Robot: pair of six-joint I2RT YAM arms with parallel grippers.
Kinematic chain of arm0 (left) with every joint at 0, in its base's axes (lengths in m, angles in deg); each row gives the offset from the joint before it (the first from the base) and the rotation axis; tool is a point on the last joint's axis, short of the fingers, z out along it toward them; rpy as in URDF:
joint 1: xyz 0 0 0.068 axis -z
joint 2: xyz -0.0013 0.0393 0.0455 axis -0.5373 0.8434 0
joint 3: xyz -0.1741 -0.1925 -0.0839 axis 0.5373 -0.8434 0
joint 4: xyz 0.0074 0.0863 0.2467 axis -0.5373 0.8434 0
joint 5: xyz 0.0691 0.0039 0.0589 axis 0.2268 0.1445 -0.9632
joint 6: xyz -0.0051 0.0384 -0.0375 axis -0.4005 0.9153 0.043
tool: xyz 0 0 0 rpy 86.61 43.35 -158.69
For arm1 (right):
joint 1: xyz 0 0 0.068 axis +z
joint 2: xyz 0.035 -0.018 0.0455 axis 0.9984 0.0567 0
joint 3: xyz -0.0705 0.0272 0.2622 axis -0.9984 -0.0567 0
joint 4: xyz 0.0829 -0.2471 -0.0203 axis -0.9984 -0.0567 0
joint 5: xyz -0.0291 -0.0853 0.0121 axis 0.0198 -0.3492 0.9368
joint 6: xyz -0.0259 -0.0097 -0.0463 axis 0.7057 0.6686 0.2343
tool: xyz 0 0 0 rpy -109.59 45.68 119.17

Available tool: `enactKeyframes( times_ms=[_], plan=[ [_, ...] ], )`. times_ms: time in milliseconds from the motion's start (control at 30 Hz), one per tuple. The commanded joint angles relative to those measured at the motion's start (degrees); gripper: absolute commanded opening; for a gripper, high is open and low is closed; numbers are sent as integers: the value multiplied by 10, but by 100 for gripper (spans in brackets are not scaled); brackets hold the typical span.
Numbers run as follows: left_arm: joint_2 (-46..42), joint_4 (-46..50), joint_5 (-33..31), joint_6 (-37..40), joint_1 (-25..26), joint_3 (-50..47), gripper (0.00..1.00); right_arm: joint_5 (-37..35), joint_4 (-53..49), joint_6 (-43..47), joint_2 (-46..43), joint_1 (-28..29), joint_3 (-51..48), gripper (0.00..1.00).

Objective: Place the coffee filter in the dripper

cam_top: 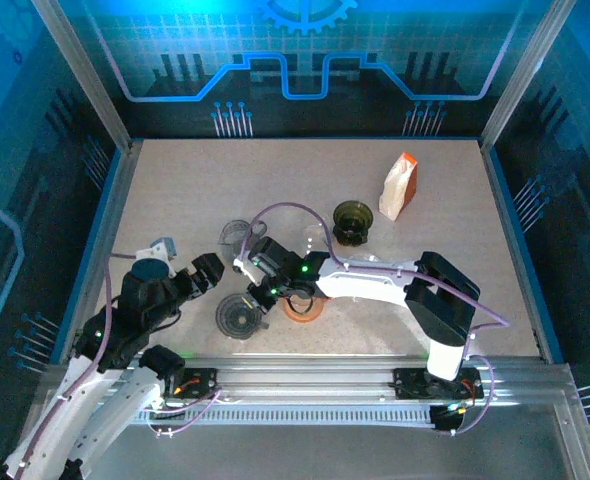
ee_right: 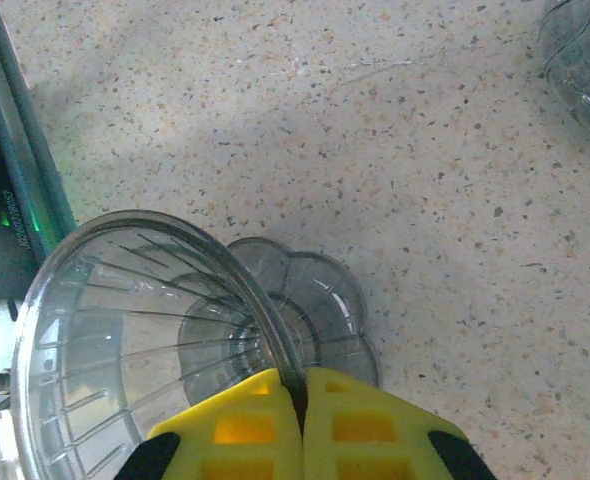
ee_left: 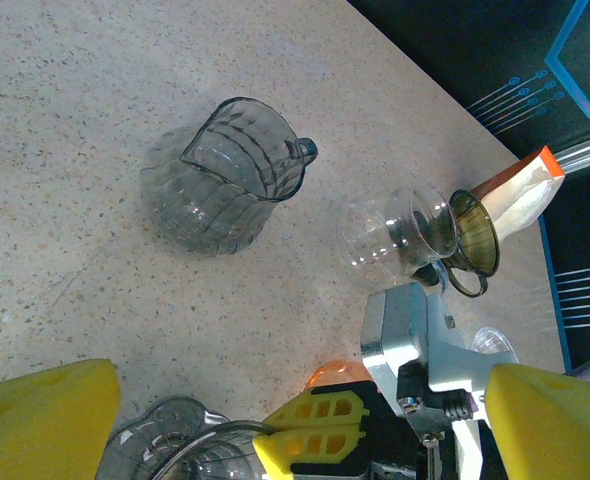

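A clear ribbed dripper [ee_right: 125, 330] with a scalloped base stands on the table near the front rail, also seen from above [cam_top: 237, 317]. My right gripper [ee_right: 303, 385] is shut on its rim, one yellow finger inside the cone and one outside; from above it [cam_top: 258, 293] sits at the dripper's far edge. A white paper pack with an orange top, the coffee filter [cam_top: 400, 187], stands at the back right, far from both grippers. My left gripper [cam_top: 187, 258] hovers left of the dripper, open and holding nothing, its yellow fingers [ee_left: 45, 420] spread wide apart.
A clear ribbed pitcher [ee_left: 225, 180] stands behind the dripper. A clear glass vessel [ee_left: 395, 230] and a dark smoked dripper [cam_top: 353, 222] stand farther back, near the filter pack [ee_left: 520, 195]. An orange round piece [cam_top: 300, 308] lies under the right arm. The metal front rail [cam_top: 305, 380] runs close by.
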Motion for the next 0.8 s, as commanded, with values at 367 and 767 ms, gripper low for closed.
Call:
enactKeyframes(
  times_ms=[367,767],
  plan=[
    [-17,-16,6,-2,3,40,99,28,-33,-59,-185,-23,-54,0],
    [99,-206,118,-34,7,-24,94,6,-205,-57,-332,-117,-65,0]
  ],
)
